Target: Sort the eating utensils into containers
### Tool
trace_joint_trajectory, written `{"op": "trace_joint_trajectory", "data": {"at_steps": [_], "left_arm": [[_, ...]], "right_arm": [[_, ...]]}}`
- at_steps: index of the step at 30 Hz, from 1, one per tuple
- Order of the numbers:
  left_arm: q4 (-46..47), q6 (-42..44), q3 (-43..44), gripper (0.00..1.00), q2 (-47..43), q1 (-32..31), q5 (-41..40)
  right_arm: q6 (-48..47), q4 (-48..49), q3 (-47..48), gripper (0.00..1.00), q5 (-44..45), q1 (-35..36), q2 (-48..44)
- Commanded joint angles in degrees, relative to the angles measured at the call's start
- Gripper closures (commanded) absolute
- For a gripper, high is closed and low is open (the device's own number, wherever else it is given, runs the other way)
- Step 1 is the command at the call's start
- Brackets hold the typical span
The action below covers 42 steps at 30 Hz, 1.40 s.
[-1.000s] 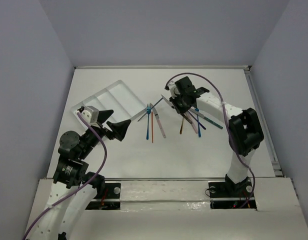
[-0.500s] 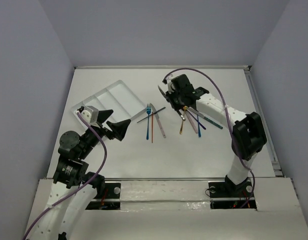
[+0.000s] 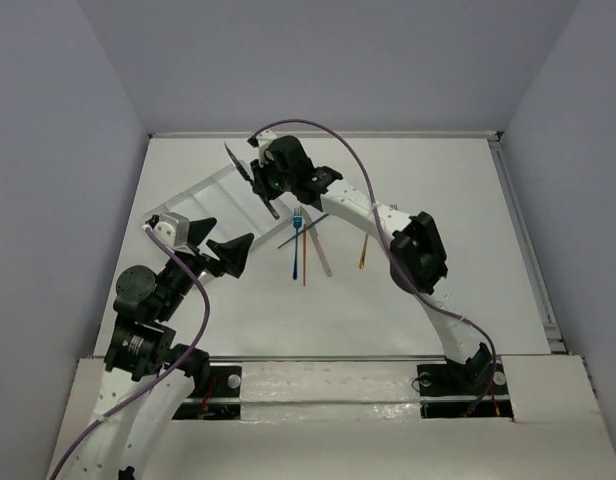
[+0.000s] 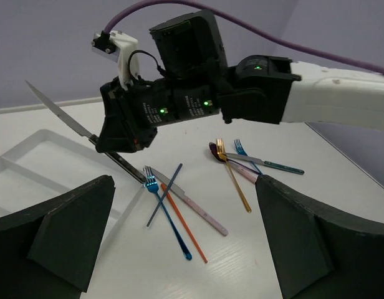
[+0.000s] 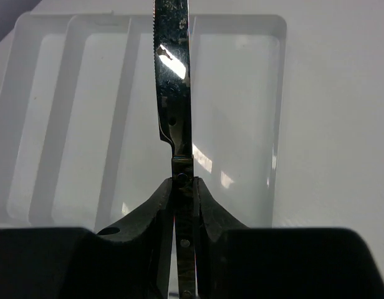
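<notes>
Knife (image 5: 173, 75) looks stiff, light, slick; right gripper (image 5: 183, 182) pinches its handle (blade at twelve o'clock, over tray (image 5: 279, 62)).

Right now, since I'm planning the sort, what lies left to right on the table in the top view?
The white tray, with the held knife over it → blue fork → orange utensil → gold utensil.

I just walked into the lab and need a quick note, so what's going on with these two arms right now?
The right end effector is shut on a silver knife, gripping its handle and holding it above the white tray. The tray compartments in view look empty. The left end effector is open, holds nothing and hovers near the tray. A blue fork, an orange utensil and a gold utensil lie unsorted on the table.
</notes>
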Motion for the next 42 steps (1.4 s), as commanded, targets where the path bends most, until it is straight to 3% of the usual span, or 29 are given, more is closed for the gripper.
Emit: {"op": "trace_joint_trajectory", "data": {"at_steps": [1,14,16,18,19,21,27,30,31,39,42], "left_arm": [[1.72,-0.22,2.23,0.01,-0.02,0.29,-0.35],[1.72,-0.31,2.06,0.01,0.5,0.29,0.97],[1.72,-0.31,2.15,0.01,0.5,0.29,0.97],[1.8,-0.4,2.15,0.01,0.5,0.29,1.23],[1.89,-0.4,2.15,0.01,0.59,0.29,1.32],[1.89,-0.4,2.15,0.01,0.5,0.29,1.23],[1.8,-0.31,1.97,0.01,-0.11,0.29,1.41],[1.72,-0.31,1.97,0.01,-0.64,0.29,1.41],[1.72,-0.31,1.88,0.01,-0.99,0.29,1.49],[1.72,-0.14,2.06,0.01,-3.62,-3.39,1.32],[1.72,0.04,2.15,0.01,-3.98,-4.89,1.23]], "right_arm": [[3.13,0.94,13.9,1.0,-0.13,-0.56,8.11],[1.82,1.37,19.9,1.0,0.3,-0.56,18.24],[1.82,1.37,18.23,0.92,0.57,-0.56,17.89],[1.99,1.89,16.22,0.73,0.66,-0.56,16.66],[1.99,2.25,15.51,0.57,0.66,-0.56,16.05],[2.08,2.42,14.72,0.48,0.66,-0.56,14.64],[1.82,3.04,9.54,0.46,2.14,-0.56,4.37],[2.78,5.67,-3.17,0.52,4.69,-2.22,-6.43],[3.22,7.76,-13.22,0.54,6.35,-3.02,-13.68],[15.43,5.69,-59.84,0.55,13.02,-22.78,-47.36],[16.76,2.08,-65.61,0.54,15.59,-27.36,-51.71]]}}
